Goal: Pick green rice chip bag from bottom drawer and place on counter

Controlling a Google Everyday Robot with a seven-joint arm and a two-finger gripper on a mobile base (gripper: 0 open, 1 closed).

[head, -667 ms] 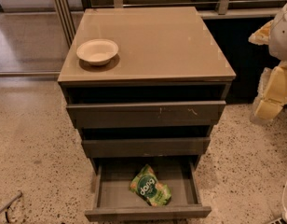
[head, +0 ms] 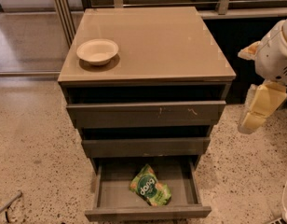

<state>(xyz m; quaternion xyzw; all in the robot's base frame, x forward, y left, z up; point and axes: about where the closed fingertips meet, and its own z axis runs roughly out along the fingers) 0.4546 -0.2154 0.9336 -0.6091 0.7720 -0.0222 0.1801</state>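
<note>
The green rice chip bag (head: 150,186) lies flat in the open bottom drawer (head: 148,212), a little right of its middle, with the "dang" circle facing up. The counter (head: 157,41) is the glossy tan top of the cabinet. My gripper (head: 257,107) hangs at the right edge of the view, beside the cabinet's right side at about the height of the upper drawers. It is well above and to the right of the bag and holds nothing that I can see.
A white bowl (head: 98,51) stands on the counter's left front part. The two wider drawers (head: 146,113) above the bottom one are pulled out a little. Speckled floor surrounds the cabinet. A railing (head: 171,3) and dark wall lie behind it.
My gripper has shifted slightly down and to the left, nearer the cabinet's right side. The bag, drawers and bowl have not moved.
</note>
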